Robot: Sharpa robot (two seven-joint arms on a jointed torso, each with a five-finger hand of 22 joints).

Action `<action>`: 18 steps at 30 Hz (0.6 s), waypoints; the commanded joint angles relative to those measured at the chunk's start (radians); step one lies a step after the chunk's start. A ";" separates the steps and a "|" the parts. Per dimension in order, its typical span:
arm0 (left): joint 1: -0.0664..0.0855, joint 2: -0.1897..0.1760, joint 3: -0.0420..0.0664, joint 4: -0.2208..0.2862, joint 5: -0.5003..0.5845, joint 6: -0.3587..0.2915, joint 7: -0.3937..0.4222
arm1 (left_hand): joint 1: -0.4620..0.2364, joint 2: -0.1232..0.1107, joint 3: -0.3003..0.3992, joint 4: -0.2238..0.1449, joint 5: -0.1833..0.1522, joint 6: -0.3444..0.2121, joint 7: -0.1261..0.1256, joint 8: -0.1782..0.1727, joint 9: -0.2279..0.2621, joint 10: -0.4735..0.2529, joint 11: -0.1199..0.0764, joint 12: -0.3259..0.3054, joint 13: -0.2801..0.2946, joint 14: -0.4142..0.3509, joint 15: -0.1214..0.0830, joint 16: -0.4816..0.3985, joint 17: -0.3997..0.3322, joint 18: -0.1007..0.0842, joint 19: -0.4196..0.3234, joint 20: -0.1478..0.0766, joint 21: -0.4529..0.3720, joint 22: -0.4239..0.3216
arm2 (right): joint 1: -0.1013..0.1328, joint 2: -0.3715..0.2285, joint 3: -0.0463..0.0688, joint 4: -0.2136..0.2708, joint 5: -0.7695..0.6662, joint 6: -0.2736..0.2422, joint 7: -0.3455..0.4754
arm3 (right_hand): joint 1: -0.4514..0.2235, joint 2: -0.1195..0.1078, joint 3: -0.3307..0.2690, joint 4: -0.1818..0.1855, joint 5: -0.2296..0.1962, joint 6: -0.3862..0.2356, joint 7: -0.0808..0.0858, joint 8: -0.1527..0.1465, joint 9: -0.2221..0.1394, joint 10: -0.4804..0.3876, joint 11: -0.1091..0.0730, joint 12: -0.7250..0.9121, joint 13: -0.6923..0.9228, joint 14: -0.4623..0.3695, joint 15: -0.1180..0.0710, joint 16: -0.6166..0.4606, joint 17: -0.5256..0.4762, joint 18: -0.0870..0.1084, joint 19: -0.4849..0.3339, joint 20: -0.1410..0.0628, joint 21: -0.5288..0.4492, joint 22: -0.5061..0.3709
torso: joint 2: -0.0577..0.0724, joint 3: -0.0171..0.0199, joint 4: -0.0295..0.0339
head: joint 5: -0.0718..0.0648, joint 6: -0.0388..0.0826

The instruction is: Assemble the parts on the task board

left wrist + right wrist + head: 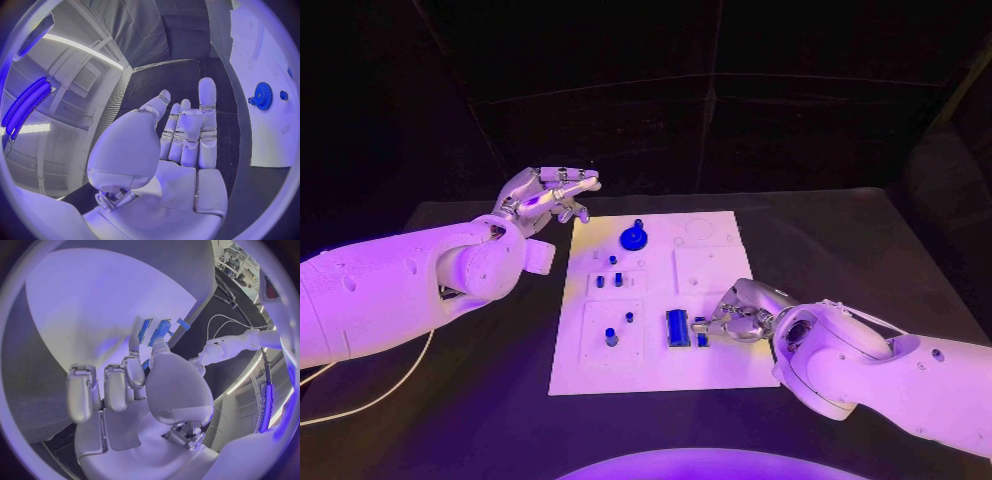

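White rectangular task board (pixel 704 300) is seen lying flat in the middle of the black desk (pixel 877 240), with small blue parts set on it. A round blue gear-like part with a knob (pixel 635 238) is stood near the board's far edge, and the same part is shown in the left wrist view (pixel 262 96). Several small blue pegs (pixel 607 281) are seated in recessed squares on the board's left half; their exact shapes are too small to be made out. A tall dark-blue rectangular block (pixel 676 327) is stood near the board's near right area.

The right hand (pixel 737 318) is laid over the board just beside this block, its fingers curled towards a smaller blue piece (pixel 701 338); whether that piece is actually pinched cannot be told, as the fingertips are hidden by the hand itself. In the right wrist view the fingertips (pixel 134 342) are seen close to blue pieces (pixel 160 332).

The left hand (pixel 545 195) is held above the desk just off the board's far left corner, with its fingers apart and nothing in them.
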 commanded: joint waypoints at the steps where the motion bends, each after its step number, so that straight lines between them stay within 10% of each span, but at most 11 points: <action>1: 0.002 -0.001 0.001 0.002 0.002 0.009 0.006 | 0.006 0.006 -0.006 -0.002 0.004 -0.004 0.001 0.006 0.001 -0.006 0.000 0.006 -0.001 -0.007 -0.001 -0.002 -0.001 0.014 0.005 0.005 -0.005 -0.001 | 0.001 -0.007 0.000 0.011 -0.023 0.006 0.009 | 0.040 -0.002 -0.001 -0.019 0.005 -0.008 0.005 -0.001 0.003 -0.005 0.006 -0.006 0.005 0.061 0.000 -0.004 0.036 -0.014 0.058 -0.002 -0.004 0.210 | 0.001 0.0008 -0.0005 | 0.000 0.000; 9: 0.002 0.000 0.001 -0.001 0.002 0.011 0.012 | 0.006 0.006 -0.006 -0.002 0.004 -0.005 0.001 0.006 0.001 -0.006 0.000 0.007 -0.002 -0.008 -0.001 -0.004 -0.006 0.014 0.005 0.005 -0.006 -0.002 | 0.002 -0.041 0.000 0.021 0.082 -0.063 0.183 | 0.094 -0.004 -0.016 -0.044 0.034 -0.072 0.029 -0.038 -0.004 -0.042 0.025 -0.084 -0.038 0.049 0.014 -0.040 -0.014 -0.001 0.019 0.007 -0.040 0.166 | -0.002 -0.0005 -0.0003 | -0.002 0.006; 16: 0.001 0.007 0.001 -0.020 0.002 0.012 0.029 | -0.001 0.003 -0.017 0.003 0.003 0.010 -0.009 0.019 0.003 0.004 -0.006 0.015 -0.001 -0.055 -0.002 -0.051 -0.091 0.014 -0.013 0.005 -0.023 -0.012 | 0.039 -0.051 0.001 -0.087 0.516 -0.058 0.637 | 0.228 0.035 -0.005 -0.090 0.063 -0.170 0.081 -0.113 -0.037 -0.296 0.070 -0.649 -0.404 -0.101 0.057 -0.456 -0.481 0.099 -0.282 0.043 -0.384 -0.203 | -0.020 -0.0072 0.0053 | -0.021 0.032; 18: 0.001 0.015 0.001 -0.035 0.002 0.009 0.033 | -0.003 0.002 -0.023 0.005 0.003 0.016 -0.015 0.024 0.002 0.008 -0.008 0.015 -0.002 -0.125 -0.001 -0.129 -0.203 0.015 -0.049 0.006 -0.051 -0.027 | 0.060 -0.037 0.002 -0.152 0.657 -0.027 0.750 | 0.279 0.046 0.004 -0.106 0.051 -0.172 0.094 -0.125 -0.047 -0.349 0.084 -0.742 -0.490 -0.187 0.067 -0.680 -0.670 0.152 -0.474 0.057 -0.651 -0.459 | -0.033 -0.0091 0.0090 | -0.026 0.039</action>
